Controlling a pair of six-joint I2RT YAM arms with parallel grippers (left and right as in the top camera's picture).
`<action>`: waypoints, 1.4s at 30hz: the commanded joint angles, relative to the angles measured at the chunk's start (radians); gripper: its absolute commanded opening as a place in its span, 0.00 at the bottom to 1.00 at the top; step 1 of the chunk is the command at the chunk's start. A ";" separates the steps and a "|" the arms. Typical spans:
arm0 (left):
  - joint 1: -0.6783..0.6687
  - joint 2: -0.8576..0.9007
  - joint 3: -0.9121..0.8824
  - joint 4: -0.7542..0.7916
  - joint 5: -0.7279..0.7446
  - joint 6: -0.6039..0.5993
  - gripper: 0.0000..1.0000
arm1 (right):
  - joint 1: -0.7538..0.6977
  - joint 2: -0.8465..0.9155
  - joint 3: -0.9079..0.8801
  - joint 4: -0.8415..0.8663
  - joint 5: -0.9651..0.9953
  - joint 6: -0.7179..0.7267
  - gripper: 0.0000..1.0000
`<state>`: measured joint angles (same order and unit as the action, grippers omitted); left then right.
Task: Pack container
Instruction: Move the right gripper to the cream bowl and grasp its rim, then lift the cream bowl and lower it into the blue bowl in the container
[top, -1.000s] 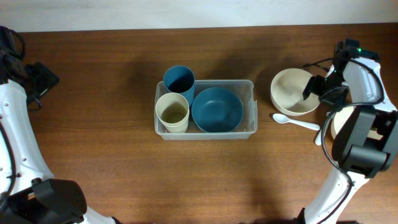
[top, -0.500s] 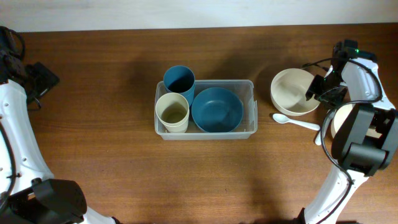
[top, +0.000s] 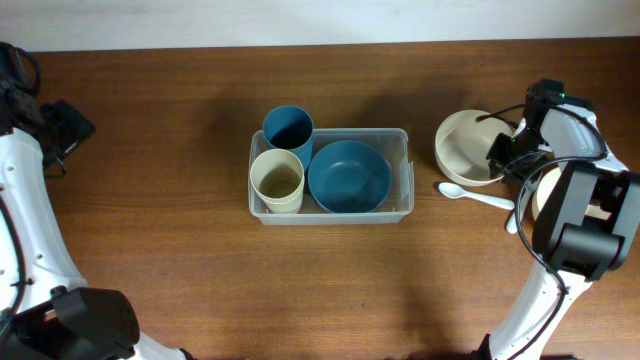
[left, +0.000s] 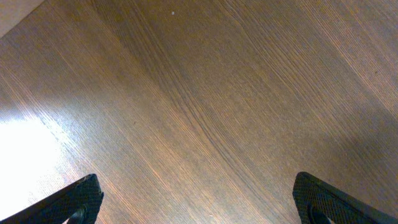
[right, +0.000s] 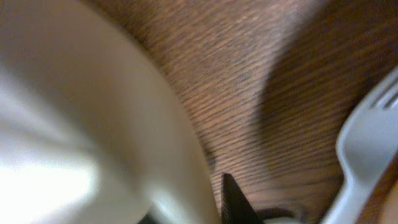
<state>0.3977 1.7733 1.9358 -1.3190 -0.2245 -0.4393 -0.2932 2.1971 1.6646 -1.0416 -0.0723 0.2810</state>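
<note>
The clear container sits mid-table and holds a blue bowl and a cream cup. A blue cup stands at its back left corner. To the right is a cream bowl. My right gripper is closed over that bowl's right rim. In the right wrist view one dark finger presses the outside of the bowl's wall, and the other finger is hidden. My left gripper hangs open over bare wood at the far left.
A white spoon lies just in front of the cream bowl. A white fork lies to the bowl's right, next to another cream dish partly under my right arm. The left arm stays at the table's left edge.
My right gripper has lowered onto the cream bowl's right rim, and its jaws have closed there. The left arm and the container's contents are unchanged.
</note>
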 joint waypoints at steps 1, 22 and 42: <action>0.003 0.006 0.015 0.002 0.000 -0.013 1.00 | -0.002 0.015 -0.006 0.002 -0.006 -0.002 0.04; 0.003 0.006 0.015 0.002 0.000 -0.013 1.00 | -0.093 0.008 0.103 -0.094 -0.132 -0.017 0.04; 0.003 0.006 0.015 0.002 0.000 -0.013 1.00 | -0.177 -0.071 0.417 -0.394 -0.783 -0.347 0.04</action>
<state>0.3977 1.7733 1.9358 -1.3190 -0.2245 -0.4393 -0.4931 2.1704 2.0457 -1.4097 -0.6193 0.0616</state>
